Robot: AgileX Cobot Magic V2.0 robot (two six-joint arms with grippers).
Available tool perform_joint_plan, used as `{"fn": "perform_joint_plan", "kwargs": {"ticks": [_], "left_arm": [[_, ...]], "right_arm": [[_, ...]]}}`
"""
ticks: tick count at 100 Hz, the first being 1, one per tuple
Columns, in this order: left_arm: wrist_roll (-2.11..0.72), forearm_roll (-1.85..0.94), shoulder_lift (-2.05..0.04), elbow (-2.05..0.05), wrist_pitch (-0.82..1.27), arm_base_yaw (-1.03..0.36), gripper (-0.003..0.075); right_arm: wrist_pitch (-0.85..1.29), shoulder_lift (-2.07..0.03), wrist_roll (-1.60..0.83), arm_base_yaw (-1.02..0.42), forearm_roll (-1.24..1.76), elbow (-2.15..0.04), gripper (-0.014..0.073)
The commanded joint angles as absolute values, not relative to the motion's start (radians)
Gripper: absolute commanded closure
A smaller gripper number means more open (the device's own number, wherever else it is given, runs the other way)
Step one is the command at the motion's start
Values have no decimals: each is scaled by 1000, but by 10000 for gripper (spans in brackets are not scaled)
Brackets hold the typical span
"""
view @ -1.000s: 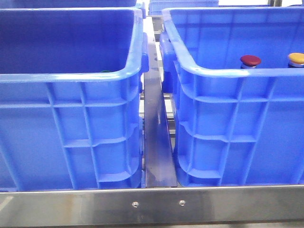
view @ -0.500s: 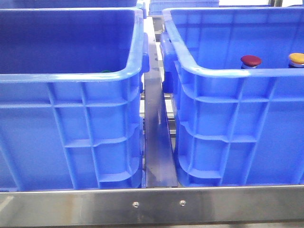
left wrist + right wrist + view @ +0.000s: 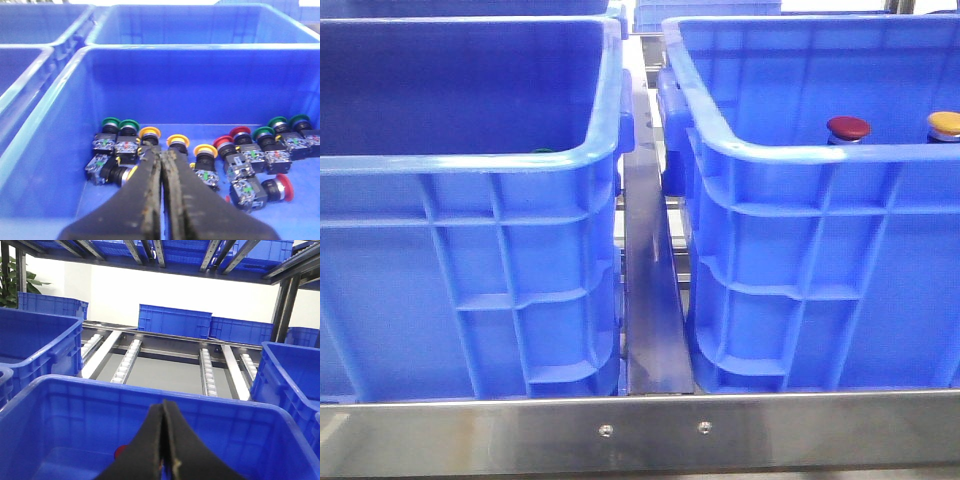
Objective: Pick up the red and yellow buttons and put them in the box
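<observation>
Hovering over a box [image 3: 50, 150] of buttons, left hand [image 3: 165, 165] pressed together; right hand [image 3: 163, 415] likewise; red button [image 3: 847, 127] and yellow button [image 3: 944, 122] at 3 o'clock, bodies hidden.

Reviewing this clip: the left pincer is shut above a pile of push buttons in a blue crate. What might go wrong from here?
1. The shut left pincer hangs over tightly packed buttons; the yellow-capped push button lies beside others, so a grasp may catch a neighbour too.
2. Green-capped push buttons lie next to yellow ones, so the wrong colour could be picked.
3. The deep blue plastic crate has high walls; the arm may clip the rim.
</observation>
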State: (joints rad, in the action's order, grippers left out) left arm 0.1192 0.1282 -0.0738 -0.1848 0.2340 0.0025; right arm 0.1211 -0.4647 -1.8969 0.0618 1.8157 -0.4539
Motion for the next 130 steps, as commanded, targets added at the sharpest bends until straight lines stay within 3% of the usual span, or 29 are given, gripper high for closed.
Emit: {"fn": "perform_joint_plan", "kwargs": {"ticks": [1, 48, 130], "left_arm": [[117, 120, -11, -159, 145, 7, 739], [117, 120, 33, 47, -112, 7, 739], [117, 123, 33, 47, -104, 7, 739]], "right_arm": [[152, -464, -1896, 60, 1922, -478, 662], [153, -468, -1896, 60, 1922, -478, 662], [156, -468, -1896, 60, 1922, -478, 662]]}}
